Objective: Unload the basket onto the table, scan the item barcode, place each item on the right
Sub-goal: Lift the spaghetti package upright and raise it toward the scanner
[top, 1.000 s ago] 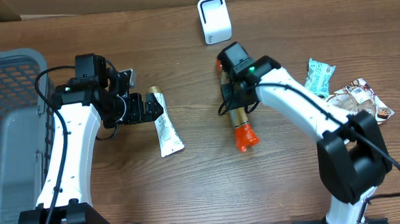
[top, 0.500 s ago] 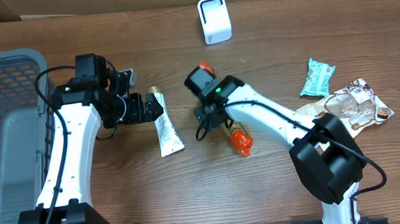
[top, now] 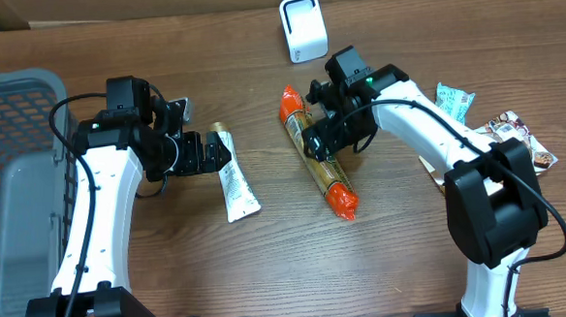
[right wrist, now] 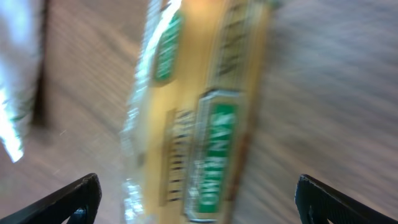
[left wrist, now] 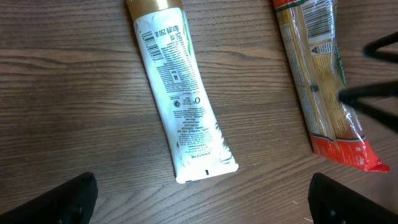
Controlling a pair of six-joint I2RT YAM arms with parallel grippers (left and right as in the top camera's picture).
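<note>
pasta packet (top: 329,181) on table (top: 415,263), right claw (top: 313,144) over its middle

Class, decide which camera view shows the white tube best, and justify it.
Left wrist: the white tube lies close, sharp, its label print visible. Overhead shows it small. Right wrist is blurred; no tube recognisable.

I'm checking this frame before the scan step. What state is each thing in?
Pasta pack, lying flat, not held.
Tube, lying flat, cap on, text side up.
Scanner, standing upright at the far edge.
Basket, upright at the left.
Snacks, lying loose at the right.
Left gripper, open above the tube.
Right gripper, open over the pasta pack.
</note>
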